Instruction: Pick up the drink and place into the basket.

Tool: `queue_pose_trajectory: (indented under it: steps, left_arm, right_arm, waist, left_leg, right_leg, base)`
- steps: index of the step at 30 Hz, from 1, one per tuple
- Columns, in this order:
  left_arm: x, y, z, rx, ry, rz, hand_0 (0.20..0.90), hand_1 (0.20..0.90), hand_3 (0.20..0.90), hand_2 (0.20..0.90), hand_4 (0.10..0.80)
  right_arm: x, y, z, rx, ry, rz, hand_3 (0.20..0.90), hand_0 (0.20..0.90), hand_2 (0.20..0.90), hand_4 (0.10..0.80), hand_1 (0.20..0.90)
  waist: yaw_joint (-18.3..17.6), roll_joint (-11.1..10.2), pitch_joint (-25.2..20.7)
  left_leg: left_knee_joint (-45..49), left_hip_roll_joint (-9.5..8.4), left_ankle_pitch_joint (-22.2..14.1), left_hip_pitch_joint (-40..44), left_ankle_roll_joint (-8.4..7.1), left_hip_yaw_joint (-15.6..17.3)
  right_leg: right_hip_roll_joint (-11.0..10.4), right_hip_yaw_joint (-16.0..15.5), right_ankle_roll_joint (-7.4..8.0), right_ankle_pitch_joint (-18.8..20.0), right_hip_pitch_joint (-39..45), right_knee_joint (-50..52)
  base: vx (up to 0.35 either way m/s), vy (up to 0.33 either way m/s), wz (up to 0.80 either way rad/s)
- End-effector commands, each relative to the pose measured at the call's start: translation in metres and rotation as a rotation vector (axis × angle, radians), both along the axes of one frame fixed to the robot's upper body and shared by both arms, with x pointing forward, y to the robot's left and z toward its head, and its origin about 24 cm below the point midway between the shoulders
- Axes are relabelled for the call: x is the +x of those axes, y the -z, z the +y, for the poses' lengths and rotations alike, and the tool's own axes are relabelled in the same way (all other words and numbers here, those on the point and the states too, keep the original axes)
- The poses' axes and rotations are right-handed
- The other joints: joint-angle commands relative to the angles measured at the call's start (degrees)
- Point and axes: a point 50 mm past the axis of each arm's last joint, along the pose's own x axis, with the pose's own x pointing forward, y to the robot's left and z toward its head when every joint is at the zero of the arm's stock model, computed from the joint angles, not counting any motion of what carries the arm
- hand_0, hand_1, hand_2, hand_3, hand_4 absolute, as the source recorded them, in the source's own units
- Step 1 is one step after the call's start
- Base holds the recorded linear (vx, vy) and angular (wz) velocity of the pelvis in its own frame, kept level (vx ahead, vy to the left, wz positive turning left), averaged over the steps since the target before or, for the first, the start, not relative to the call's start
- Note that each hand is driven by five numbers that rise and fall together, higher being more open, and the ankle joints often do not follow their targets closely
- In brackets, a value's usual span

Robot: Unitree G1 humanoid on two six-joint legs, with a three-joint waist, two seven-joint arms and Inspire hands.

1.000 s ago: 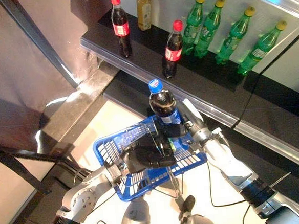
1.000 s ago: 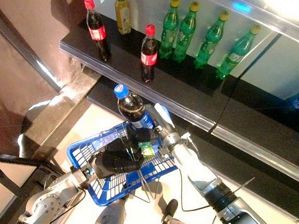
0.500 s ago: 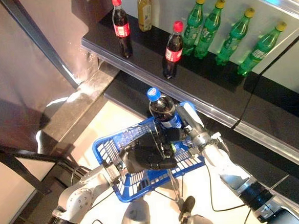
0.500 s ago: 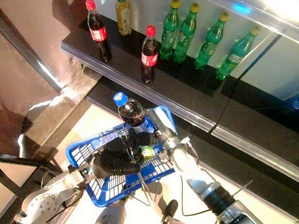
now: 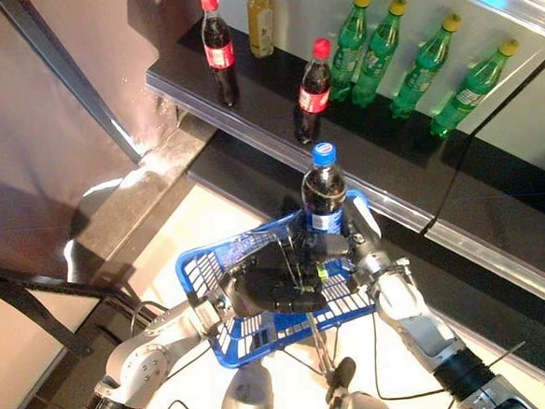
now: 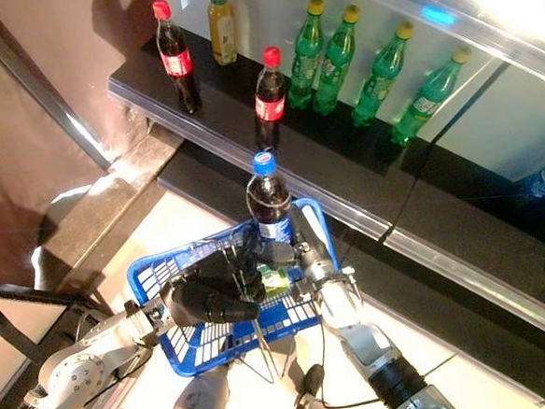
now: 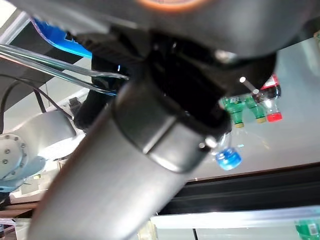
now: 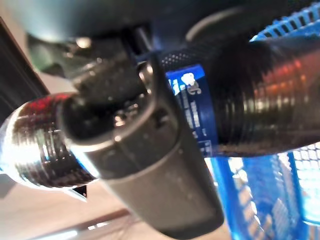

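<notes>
A long dark shelf (image 5: 397, 172) carries green bottles (image 5: 403, 60) and red-capped cola bottles (image 5: 315, 89) along the wall. In front of it the blue wire-mesh plastic basket (image 5: 202, 266) hangs from its metal handle, around which the left hand (image 5: 269, 289) is curled. The right hand (image 5: 350, 246) grips the dark cola bottle with the blue cap and label (image 5: 324, 193). Half a second ago it leaned leftward; now it stands upright over the basket's far corner, so lowering it inside looks near.
</notes>
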Motion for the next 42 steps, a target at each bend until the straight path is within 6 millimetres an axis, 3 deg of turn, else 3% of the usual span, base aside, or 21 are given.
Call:
queue_pose_trajectory:
  steps: [1, 15, 25, 42]
  left_arm:
    - [-0.037, -0.091, -0.037, -0.667, 0.379, -0.408, 0.300, 0.300, 0.200, 0.300, 0.100]
    - [-0.037, -0.091, -0.031, -0.662, 0.364, -0.416, 0.300, 0.300, 0.200, 0.300, 0.100]
    - [-0.039, -0.094, -0.030, -0.651, 0.358, -0.432, 0.300, 0.300, 0.200, 0.300, 0.100]
    - [-0.041, -0.100, -0.028, -0.630, 0.360, -0.475, 0.300, 0.300, 0.200, 0.300, 0.100]
  right_arm:
    - [-0.015, -0.038, 0.014, 0.203, -0.087, -0.267, 0.200, 0.300, 0.300, 0.100, 0.300]
    - [-0.015, -0.014, 0.000, 0.271, -0.001, -0.170, 0.200, 0.300, 0.300, 0.100, 0.300]
    - [-0.024, 0.008, 0.009, 0.045, -0.054, -0.120, 0.200, 0.300, 0.300, 0.100, 0.300]
    - [-0.032, 0.022, 0.012, -0.160, -0.091, -0.113, 0.200, 0.300, 0.300, 0.100, 0.300]
  waist:
    - [-1.94, 0.23, -23.92]
    - [-2.77, 0.38, -24.05]
    - [-2.99, 0.33, -23.78]
    - [-3.02, 0.14, -23.43]
  left_leg:
    - [-0.26, 2.80, -4.61, 2.86, -0.78, 8.16]
    - [-0.26, 3.03, -4.69, 3.12, -0.85, 8.65]
    - [-0.26, 3.10, -4.75, 3.11, -0.97, 8.59]
    - [-0.26, 3.06, -4.59, 2.75, -1.12, 8.23]
  right_leg:
    - [-3.95, -1.94, 3.53, -2.44, 1.27, 2.58]
    - [-4.00, -1.68, 3.40, -2.69, 1.11, 2.85]
    - [-4.31, -1.59, 3.59, -2.84, 1.03, 2.98]
    - [-4.32, -1.47, 3.93, -2.75, 0.84, 2.97]
  base:
    - [0.000, 0.000, 0.00]
    - [0.003, -0.001, -0.01]
    - [0.000, 0.000, 0.00]
    - [0.000, 0.000, 0.00]
